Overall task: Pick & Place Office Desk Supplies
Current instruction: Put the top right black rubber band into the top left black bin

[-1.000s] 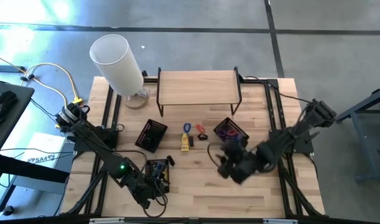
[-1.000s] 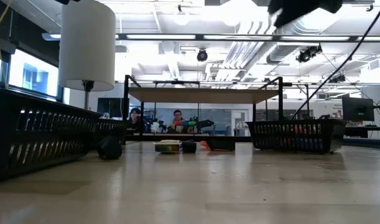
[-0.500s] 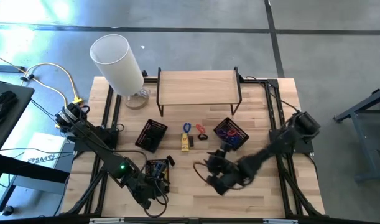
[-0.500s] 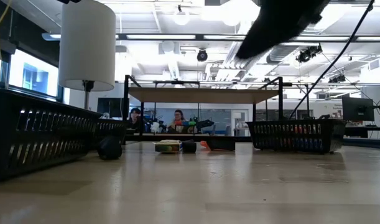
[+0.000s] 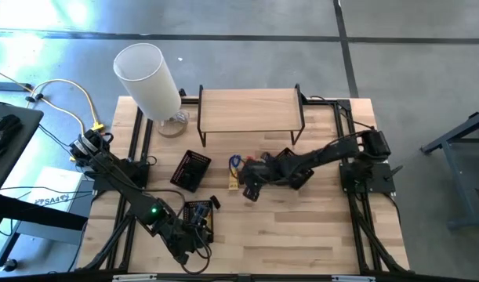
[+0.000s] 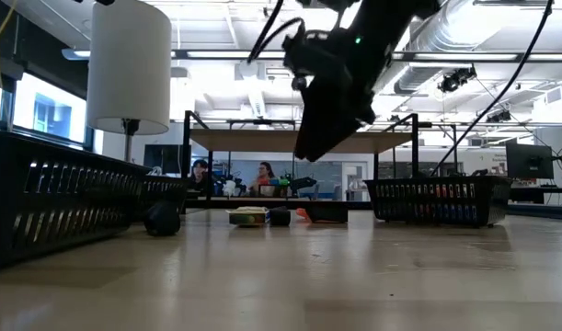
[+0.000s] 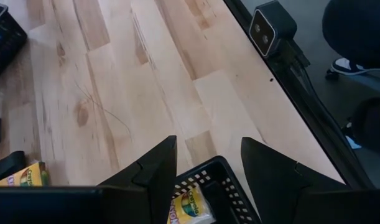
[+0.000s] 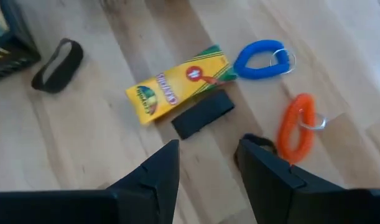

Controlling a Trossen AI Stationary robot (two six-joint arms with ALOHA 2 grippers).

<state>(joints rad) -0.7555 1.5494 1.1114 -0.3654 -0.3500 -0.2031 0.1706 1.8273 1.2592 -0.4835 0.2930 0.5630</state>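
Orange band (image 8: 296, 126), right wrist and low views, high-view hidden

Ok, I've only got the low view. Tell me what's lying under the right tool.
Observer: The right tool, open, hangs over a yellow crayon box with a black piece lying against it.
Operator: Give me the loops too.
Observer: A blue loop lies near the box's end, with an orange loop apart beside it.
Operator: Now report the left arm.
Observer: The left tool, open, is over a black basket holding another crayon box.
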